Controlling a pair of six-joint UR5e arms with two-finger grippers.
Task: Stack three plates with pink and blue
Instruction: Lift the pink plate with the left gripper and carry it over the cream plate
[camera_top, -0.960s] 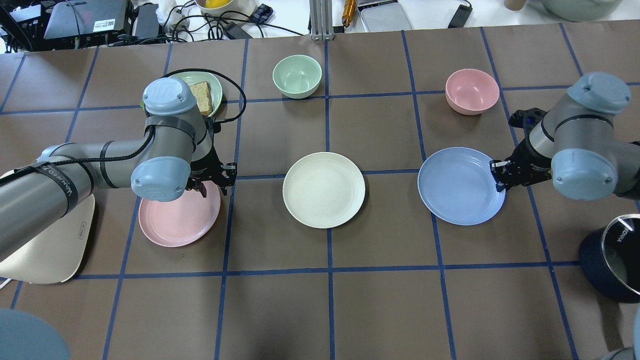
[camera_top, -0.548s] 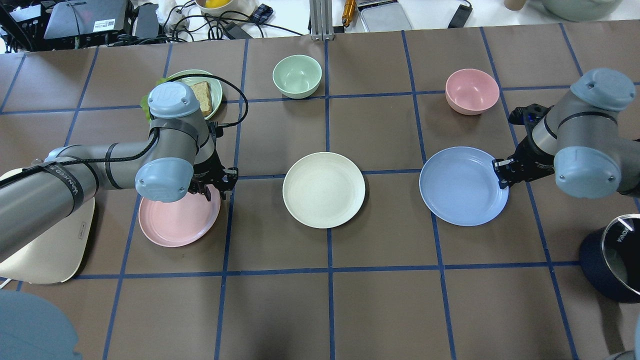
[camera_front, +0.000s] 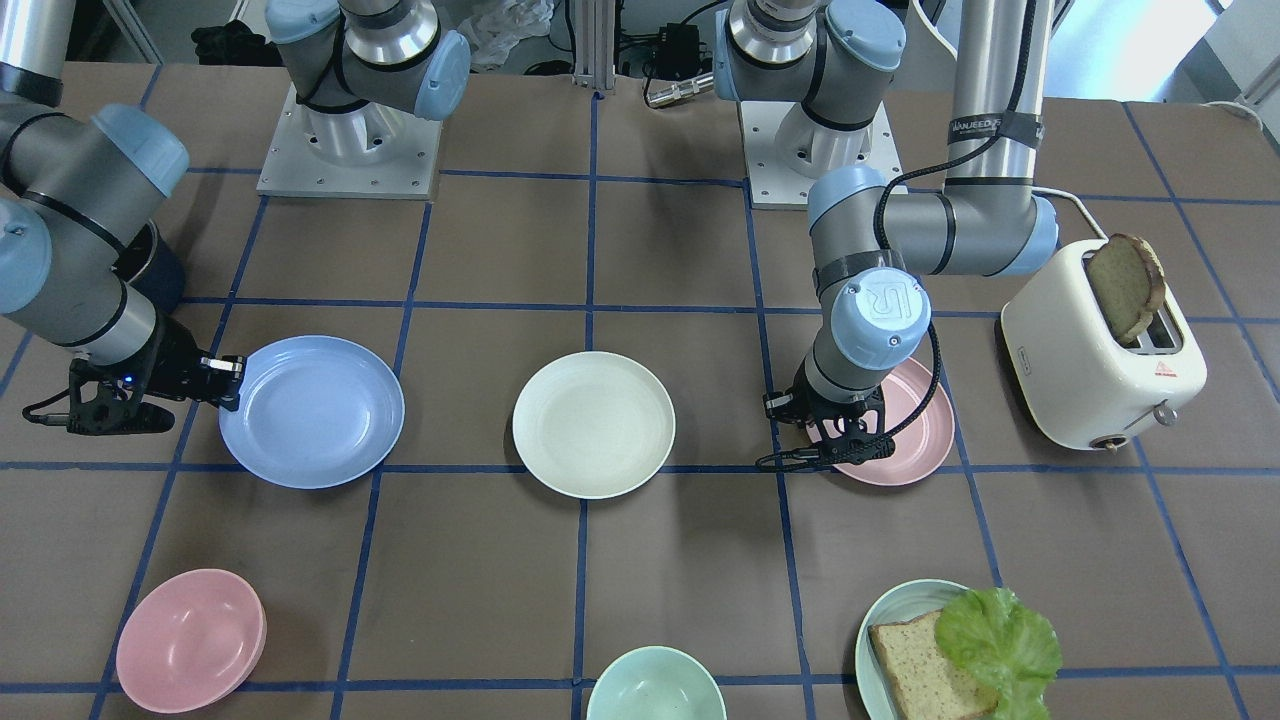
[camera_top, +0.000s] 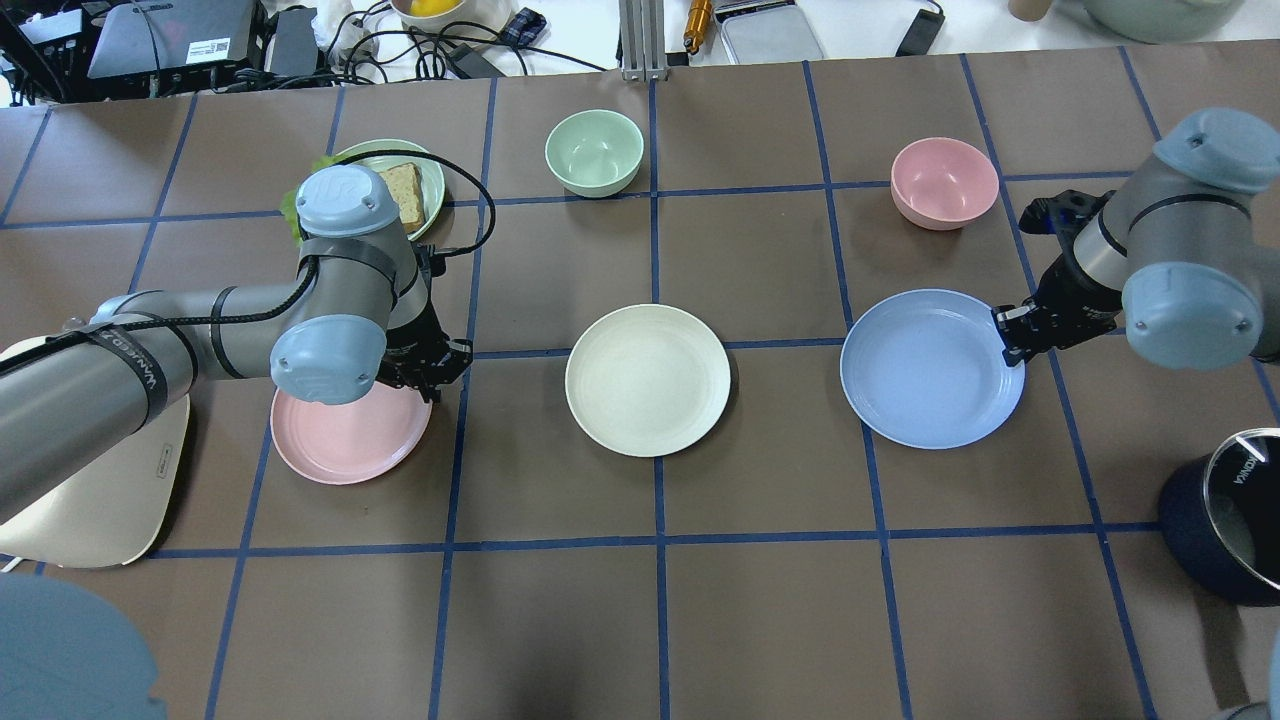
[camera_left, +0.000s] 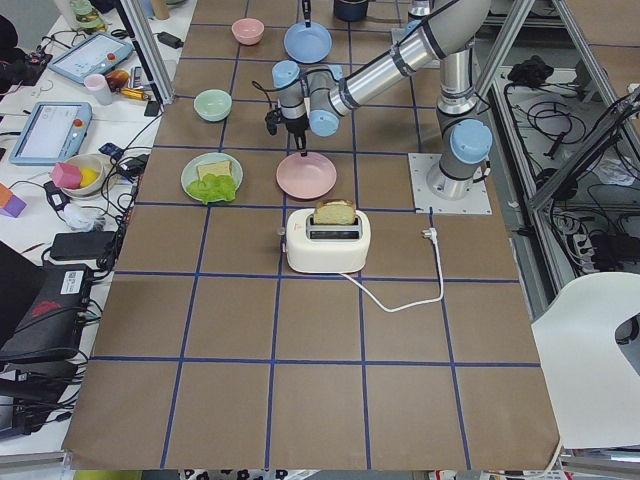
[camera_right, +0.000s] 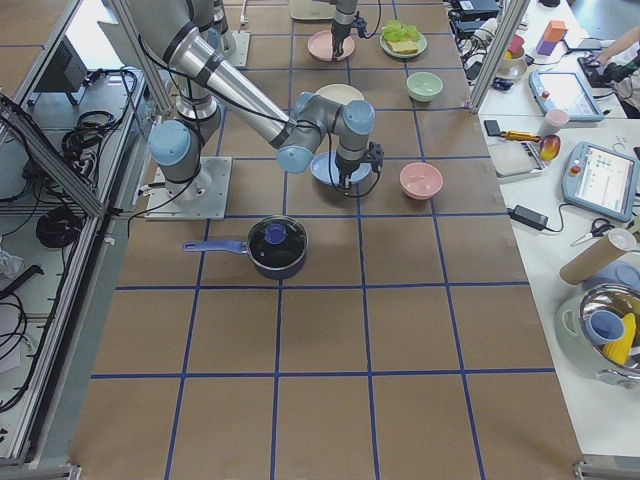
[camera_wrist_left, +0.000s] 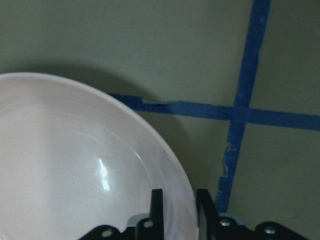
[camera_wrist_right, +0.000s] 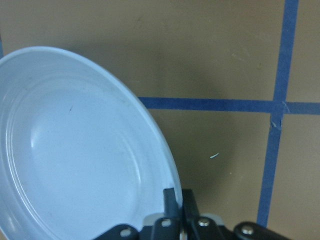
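Note:
The pale pink plate (camera_top: 340, 440) lies at the left, the cream-white plate (camera_top: 647, 380) in the middle and the light blue plate (camera_top: 925, 370) at the right. My left gripper (camera_top: 428, 378) is shut on the pink plate's right rim. In the left wrist view the rim (camera_wrist_left: 75, 165) sits between the fingers (camera_wrist_left: 157, 205). My right gripper (camera_top: 1008, 335) is shut on the blue plate's right rim, as the right wrist view (camera_wrist_right: 75, 150) shows. In the front-facing view the pink plate (camera_front: 900, 440) is on the right and the blue plate (camera_front: 310, 410) on the left.
A mint bowl (camera_top: 594, 152) and a pink bowl (camera_top: 944, 183) stand at the far side. A teal plate with bread and lettuce (camera_top: 400, 185) is behind my left arm. A white toaster (camera_front: 1100, 350) stands near the pink plate. A dark pot (camera_top: 1230, 515) is at the right.
The pink plate has shifted a little left and away from the camera with my left gripper on its rim. The blue plate's right rim has risen slightly with my right gripper.

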